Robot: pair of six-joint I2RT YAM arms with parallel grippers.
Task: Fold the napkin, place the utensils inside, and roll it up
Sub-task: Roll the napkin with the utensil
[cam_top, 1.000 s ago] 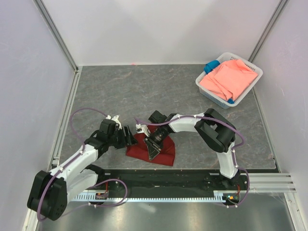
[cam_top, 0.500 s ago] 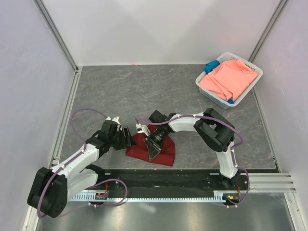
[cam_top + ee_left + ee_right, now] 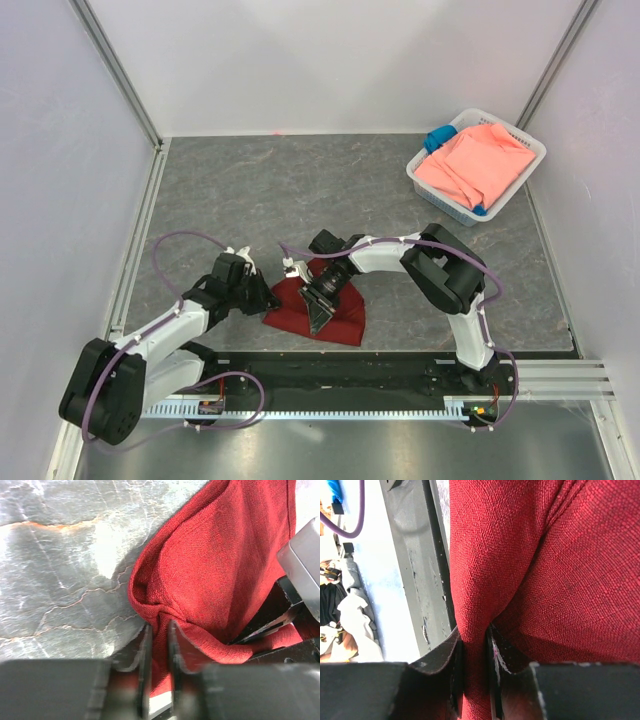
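Jaws: left gripper (image 3: 159, 647) pinched on left corner of maroon napkin (image 3: 345, 322); right gripper (image 3: 475, 652) pinched on raised fold near its middle. Lying bunched at near edge of table (image 3: 300, 190), long axis along that edge, between both arms. Utensils not seen.

the napkin (image 3: 290, 312) was a dark red, plain woven cloth, bunched into a rough trapezoid rather than spread flat. it lay just beyond the black base rail (image 3: 340, 362), opposite the rail's middle and a little toward its left end, with its near edge running almost along the rail. its left corner was drawn into a narrow ridge pinched between the closed fingers of the left gripper (image 3: 159, 630), and a curved fold rolled away from that pinch. another fold nearer its middle was clamped in the right gripper (image 3: 475, 637), the fabric creasing in toward the grip.
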